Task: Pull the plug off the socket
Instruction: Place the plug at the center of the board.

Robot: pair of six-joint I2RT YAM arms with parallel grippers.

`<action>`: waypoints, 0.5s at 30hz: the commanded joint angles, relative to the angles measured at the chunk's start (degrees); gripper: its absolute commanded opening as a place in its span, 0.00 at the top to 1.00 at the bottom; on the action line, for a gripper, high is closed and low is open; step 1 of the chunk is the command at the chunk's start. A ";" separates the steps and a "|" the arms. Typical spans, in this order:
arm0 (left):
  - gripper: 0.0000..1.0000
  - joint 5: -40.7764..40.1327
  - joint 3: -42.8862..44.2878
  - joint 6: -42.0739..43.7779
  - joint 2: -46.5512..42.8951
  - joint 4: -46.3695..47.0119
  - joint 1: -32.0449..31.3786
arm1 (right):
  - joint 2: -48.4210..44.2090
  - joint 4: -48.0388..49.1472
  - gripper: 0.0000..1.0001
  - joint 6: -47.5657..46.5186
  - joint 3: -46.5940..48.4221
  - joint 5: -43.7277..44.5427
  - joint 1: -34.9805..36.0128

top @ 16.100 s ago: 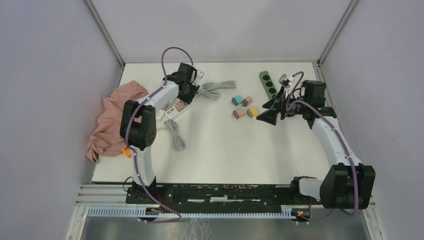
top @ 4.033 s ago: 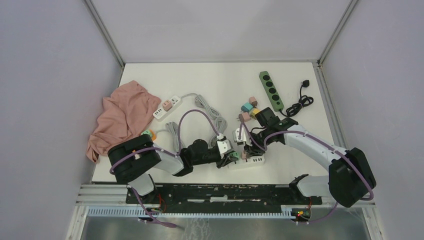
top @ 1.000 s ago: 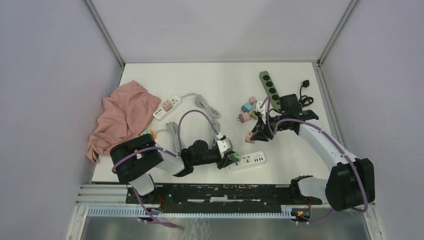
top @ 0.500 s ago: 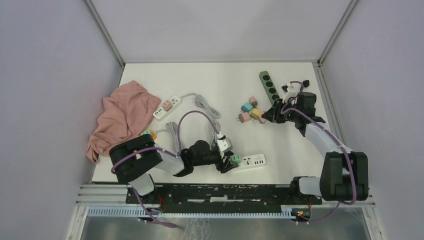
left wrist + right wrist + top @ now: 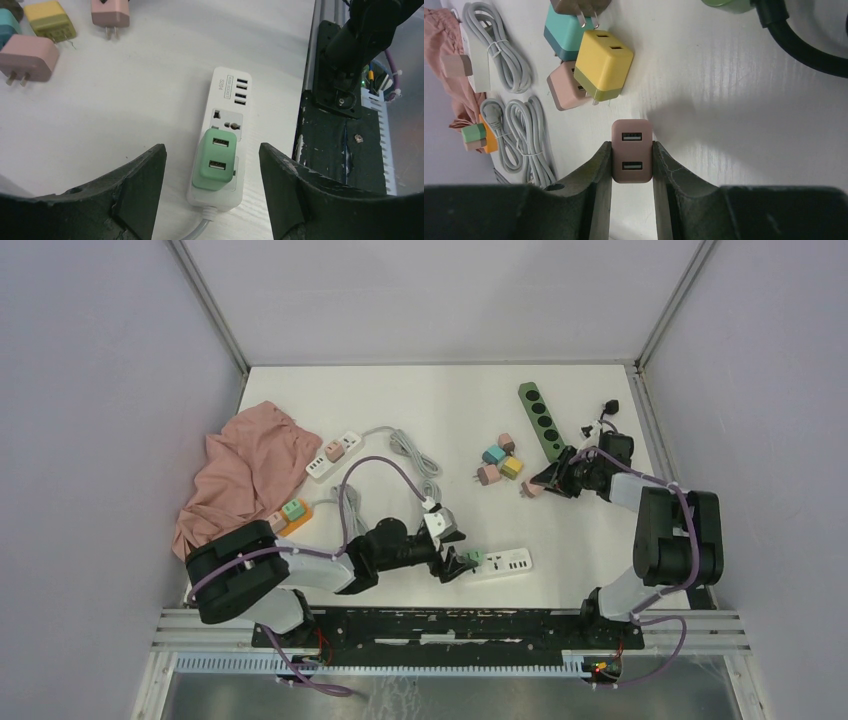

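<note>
A white power strip [image 5: 229, 97] lies near the table's front edge, also seen from above [image 5: 508, 562]. A green plug [image 5: 215, 159] sits plugged into its cable end [image 5: 474, 559]. My left gripper [image 5: 211, 172] is open, a finger on each side of the green plug without touching it; from above it [image 5: 452, 563] is just left of the strip. My right gripper [image 5: 632, 165] is shut on a pink plug [image 5: 632, 150], low over the table beside a pile of loose plugs [image 5: 529, 489].
Loose plugs lie at centre right: teal [image 5: 493, 454], yellow [image 5: 512, 467], pink [image 5: 486, 474]. A green power strip [image 5: 540, 420] and its black cable [image 5: 606, 408] sit at the back right. On the left are a second white strip [image 5: 335, 455], grey cables [image 5: 412, 452] and a pink cloth [image 5: 245, 475].
My left gripper has opened around the green plug. My right arm has carried the pink plug away from the white strip, back and right to the pile of plugs.
</note>
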 commanded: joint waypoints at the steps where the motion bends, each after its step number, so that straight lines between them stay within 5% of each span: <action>1: 0.25 -1.95 -0.29 -1.20 -3.78 0.21 0.11 | 2.03 5.28 0.77 4.76 2.21 -4.00 -1.30; 12: 0.08 -4.97 -3.08 -4.23 -11.94 2.73 0.19 | 6.97 5.80 0.27 7.03 5.64 -10.04 -3.41; 15: 0.04 -5.60 -3.81 -5.69 -13.80 3.00 0.29 | 4.34 2.93 0.22 4.16 6.84 -9.46 -4.37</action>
